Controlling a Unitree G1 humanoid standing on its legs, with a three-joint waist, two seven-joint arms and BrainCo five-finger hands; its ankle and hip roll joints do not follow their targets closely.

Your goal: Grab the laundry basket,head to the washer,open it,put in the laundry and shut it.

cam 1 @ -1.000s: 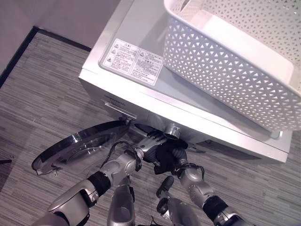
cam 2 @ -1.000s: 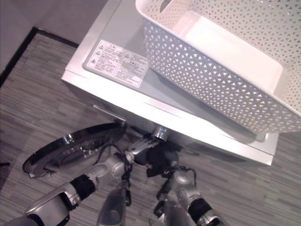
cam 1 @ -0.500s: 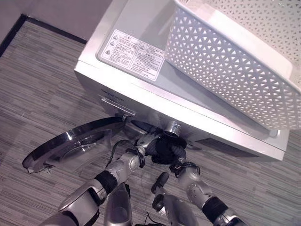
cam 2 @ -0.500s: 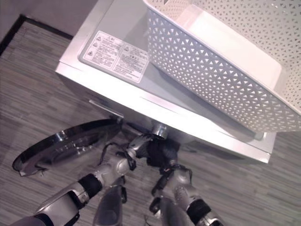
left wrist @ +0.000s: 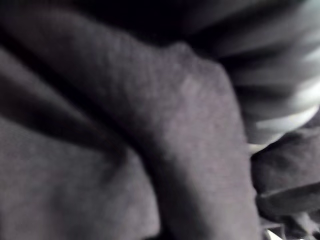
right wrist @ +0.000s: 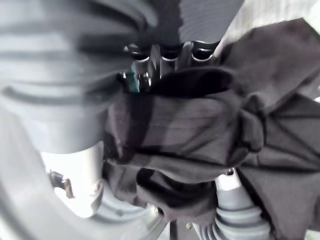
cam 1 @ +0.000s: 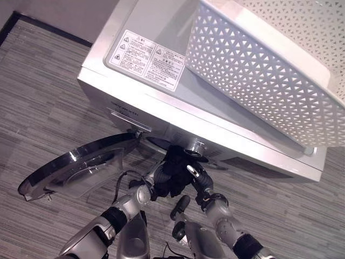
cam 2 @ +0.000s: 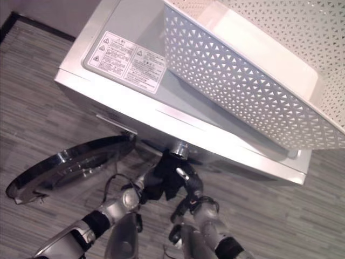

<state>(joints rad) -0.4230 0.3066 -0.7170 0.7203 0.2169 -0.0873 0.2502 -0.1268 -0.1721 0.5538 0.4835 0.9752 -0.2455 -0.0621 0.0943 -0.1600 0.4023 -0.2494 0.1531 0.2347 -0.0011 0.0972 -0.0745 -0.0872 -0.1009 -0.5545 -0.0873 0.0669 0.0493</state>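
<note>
Fingers of the left hand (cam 1: 155,181) clutch the dark laundry (cam 1: 173,171) at the washer (cam 1: 161,116) opening.

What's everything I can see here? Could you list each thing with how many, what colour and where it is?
Washer: one, white and silver, standing on the floor in front of the robot.
Washer door: one, round, dark glass with a shiny rim, swung open to the robot's left.
Laundry basket: one, white with a triangle-hole pattern, sitting on top of the washer, toward the right.
Warning label: one, white with print, on the washer's lid beside the basket.
Dark garment: one, black, bunched at the washer's opening between the two hands.
Floor: grey striped, all around the washer.
Left hand: one, silver, against the garment; fingers hidden.
Right hand: one, silver, against the garment's other side.
</note>
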